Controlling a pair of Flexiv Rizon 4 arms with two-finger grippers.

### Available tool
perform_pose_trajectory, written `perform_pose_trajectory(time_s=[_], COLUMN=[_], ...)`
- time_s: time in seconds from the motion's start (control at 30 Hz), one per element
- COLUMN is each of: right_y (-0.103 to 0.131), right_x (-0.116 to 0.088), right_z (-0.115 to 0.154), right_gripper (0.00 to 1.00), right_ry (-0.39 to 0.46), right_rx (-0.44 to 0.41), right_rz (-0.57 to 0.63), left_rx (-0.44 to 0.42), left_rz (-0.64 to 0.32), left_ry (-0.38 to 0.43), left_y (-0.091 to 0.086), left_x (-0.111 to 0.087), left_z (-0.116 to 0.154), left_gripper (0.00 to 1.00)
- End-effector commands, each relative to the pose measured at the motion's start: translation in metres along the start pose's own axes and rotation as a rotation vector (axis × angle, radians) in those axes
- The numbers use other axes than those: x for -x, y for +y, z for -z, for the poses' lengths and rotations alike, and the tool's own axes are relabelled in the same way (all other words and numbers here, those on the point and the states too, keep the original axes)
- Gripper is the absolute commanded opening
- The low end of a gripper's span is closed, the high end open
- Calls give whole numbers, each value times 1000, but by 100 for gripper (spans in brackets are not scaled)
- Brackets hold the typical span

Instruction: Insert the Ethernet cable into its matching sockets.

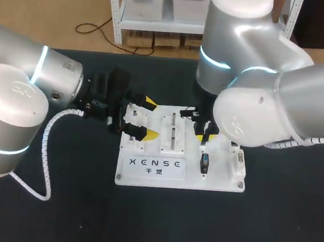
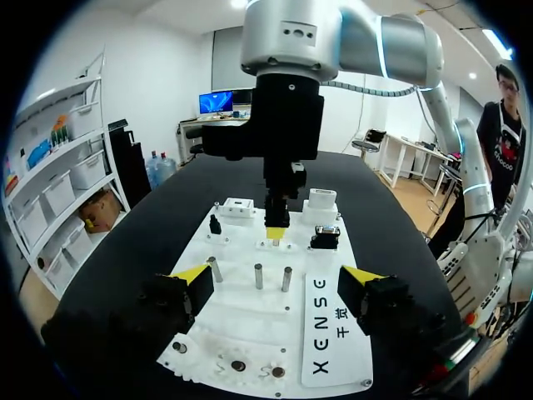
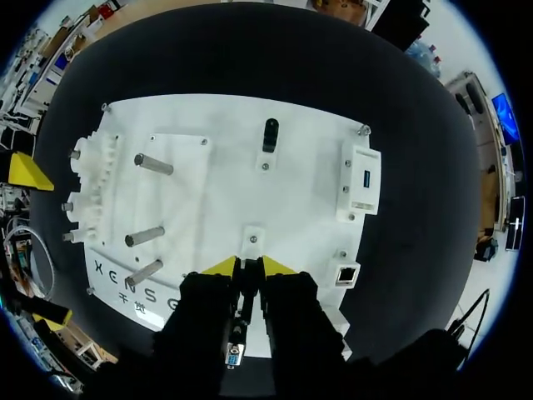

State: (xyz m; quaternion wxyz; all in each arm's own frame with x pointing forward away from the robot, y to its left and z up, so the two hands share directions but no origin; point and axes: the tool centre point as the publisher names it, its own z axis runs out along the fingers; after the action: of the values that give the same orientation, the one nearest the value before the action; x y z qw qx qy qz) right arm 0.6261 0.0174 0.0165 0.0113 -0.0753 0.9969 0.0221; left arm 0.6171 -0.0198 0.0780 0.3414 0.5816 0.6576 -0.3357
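Counter (image 1: 42,218): black, with a white board (image 1: 146,176) lying flat near the middle, long side running left to right.
Left pincer (image 1: 149,118): released, its yellow tips spread wide on either side of the board's left end. Neither tip visibly presses the board. I judge it is parked there to steady the board if it slides under an insertion push.
Right pincer (image 3: 248,265): closing, its tips almost together on a thin dark thing running back between the fingers, which I take to be the cable (image 3: 236,352). It points straight down at the board, which suits a top-down push.
Cable: in the right pincer, above the board's middle right. It is still at a small white block (image 3: 252,237), not in any socket.
Socket (image 3: 347,272): the square-mouthed Ethernet one sits about midway along the board's right edge, beside the right pincer and not under it. The tips are not over it yet.
Pegs (image 3: 146,237): three metal posts stand upright on the left half, well apart from the right pincer, so they should not obstruct it.
Step in hand: closing on the plug at its small white holder, as I judge it. Insertion is not yet done.
Risk: a narrow hold on a thin cable may let the plug twist, so it needs squaring before pressing.
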Motion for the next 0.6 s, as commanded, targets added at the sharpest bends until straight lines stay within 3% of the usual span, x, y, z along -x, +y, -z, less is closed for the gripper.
perform_pose_trajectory(time_s=[0.03,0.37,0.6], right_y=[-2,-15,-42], right_x=[1,2,-3], right_z=[2,33,38], right_gripper=[0,0,0], right_ry=[1,-1,1], right_rx=[0,6,-16], right_rz=[1,-11,-39], left_rx=[-1,-1,-1], left_rz=[0,0,0], left_ry=[0,0,0], left_y=[1,1,1], left_x=[-1,-1,-1], left_z=[-1,-1,-1], left_gripper=[100,100,100])
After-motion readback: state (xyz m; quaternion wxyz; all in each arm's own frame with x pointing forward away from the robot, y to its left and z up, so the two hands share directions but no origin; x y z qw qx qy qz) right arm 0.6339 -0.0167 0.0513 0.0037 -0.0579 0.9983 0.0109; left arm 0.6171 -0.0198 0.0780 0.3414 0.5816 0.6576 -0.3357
